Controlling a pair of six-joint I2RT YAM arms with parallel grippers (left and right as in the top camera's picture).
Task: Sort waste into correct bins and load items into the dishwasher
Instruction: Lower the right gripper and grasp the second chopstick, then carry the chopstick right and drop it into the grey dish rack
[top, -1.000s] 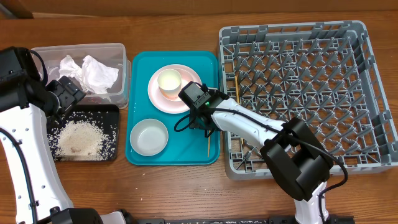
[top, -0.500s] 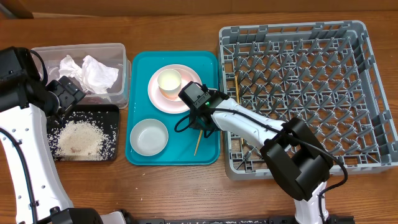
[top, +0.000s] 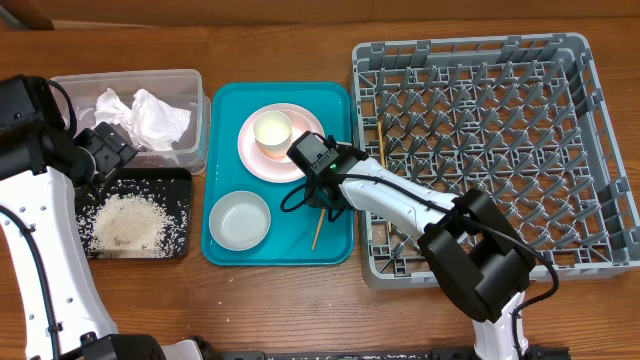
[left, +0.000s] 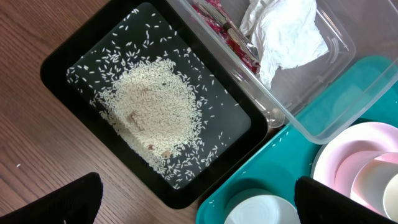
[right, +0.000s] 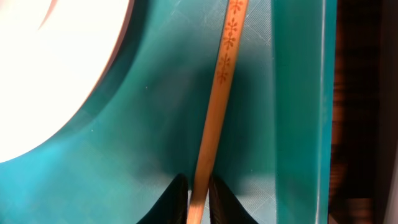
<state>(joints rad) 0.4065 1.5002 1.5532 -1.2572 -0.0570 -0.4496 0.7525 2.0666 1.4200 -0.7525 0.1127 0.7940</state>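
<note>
Right end effector (right: 198, 186): closing around a chopstick, not yet shut on it. We see the fingers on either side of it, low over the teal tray (top: 214, 150).
This chopstick: it runs out ahead of the fingers, slanting toward the tray's front rim. We cannot tell whether it rests on the tray floor or hangs just above it.
Edge on the rack side: the tray's raised wall stands just beside the stick. Beyond it come a narrow strip of worktop (top: 300, 300) and then the dish rack (top: 465, 45).
Edge on the other side: the rim of the pink plate (top: 250, 160) curves close by the fingers, and the plate carries the white cup (top: 272, 133).
Open room: we find bare tray floor ahead of the fingers, bounded by the plate, the wall and the pale bowl (top: 240, 220). The bowl sits off to the side, apart from the stick.
In the rack: a second chopstick (top: 380, 143) lies among the pegs, near the wall closest to this end effector.
Left end effector (left: 196, 179): spread as wide as it goes and holding nothing, above the black tray (left: 59, 65).
Around it: rice (left: 152, 106) is heaped in the middle of that tray. The clear tub (left: 311, 106) sits just beyond it, holding napkins (left: 283, 31) and a red wrapper (left: 217, 28). A corner of the teal tray lies near one finger.
</note>
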